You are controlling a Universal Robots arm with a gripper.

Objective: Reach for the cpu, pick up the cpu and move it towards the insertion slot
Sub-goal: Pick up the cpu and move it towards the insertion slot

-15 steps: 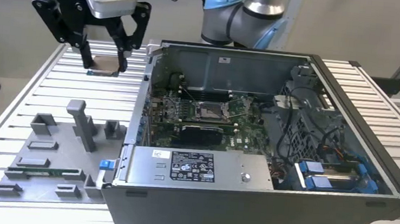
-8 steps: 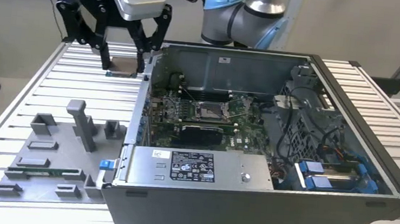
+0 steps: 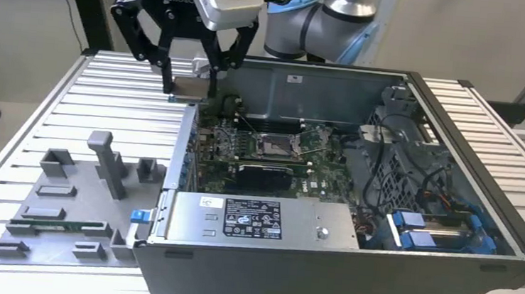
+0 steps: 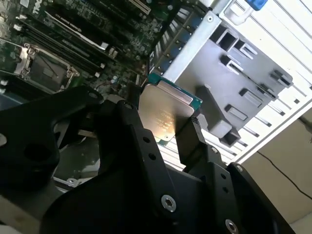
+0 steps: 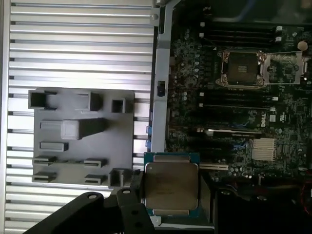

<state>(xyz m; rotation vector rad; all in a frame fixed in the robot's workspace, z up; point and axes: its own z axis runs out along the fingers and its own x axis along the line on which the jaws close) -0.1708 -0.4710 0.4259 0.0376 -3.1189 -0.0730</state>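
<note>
My gripper [image 3: 189, 92] is shut on the cpu [image 3: 188, 88], a small flat square chip with a silvery top, and holds it in the air over the wall of the open computer case on the exterior view's left. Both wrist views show the cpu [image 4: 165, 116] [image 5: 170, 184] clamped between the black fingers [image 4: 195, 139], top face showing. The insertion slot [image 3: 275, 145], a square socket with a shiny metal frame, sits open in the green motherboard, lower and to the exterior view's right of the chip. The socket also appears in both wrist views [image 5: 242, 67] [image 4: 41, 68].
The grey computer case [image 3: 486, 202] lies open on a slatted aluminium table [image 3: 24, 155]. A grey fixture tray [image 3: 66, 215] with an upright post and a memory stick sits on the exterior view's left. A labelled metal box [image 3: 256, 221] lies along the case's near side, with cables and blue parts toward the right.
</note>
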